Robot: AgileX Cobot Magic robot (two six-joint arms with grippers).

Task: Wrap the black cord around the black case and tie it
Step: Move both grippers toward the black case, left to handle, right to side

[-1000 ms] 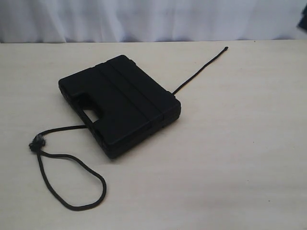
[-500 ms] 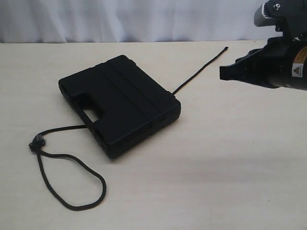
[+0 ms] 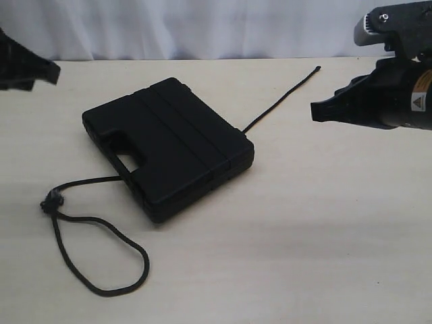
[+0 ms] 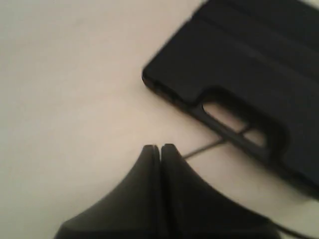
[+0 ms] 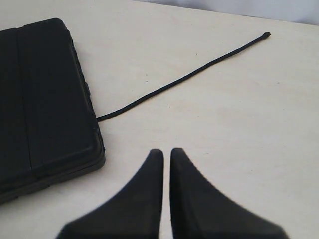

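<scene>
surface: pale wooden surface (image 3: 324,229), with a white curtain (image 3: 202,27) hanging behind its far edge.
case position: black case (image 3: 169,145) lies flat on the surface, left of centre in the exterior view, lid up, one corner turned toward the camera. raised ridges run across the lid.
handle slot: handle slot (image 3: 128,160) is cut into the near-left edge of the case; pale surface shows through it.
cord, far run: black cord (image 3: 280,101) comes out at the far-right corner of the case and runs straight over the surface toward the curtain, ending in a free tip.
cord, near run: leaves the case just beside the handle slot, runs left to a small frayed knot (image 3: 51,201), then curves into an open loop on the surface in front of the case. through the slot or under the case: cannot tell.
wrap state: not yet done; cord lies on the surface on either side of the case.
left gripper: left gripper (image 4: 155,148) has its fingers pressed together, holding nothing. it is over bare surface near the slot side of the case, touching neither case nor cord.
right gripper: right gripper (image 5: 167,152) has its fingers drawn together with only a thin slit between them, holding nothing. it is to the right of the case, near the straight cord run and apart from it.
</scene>
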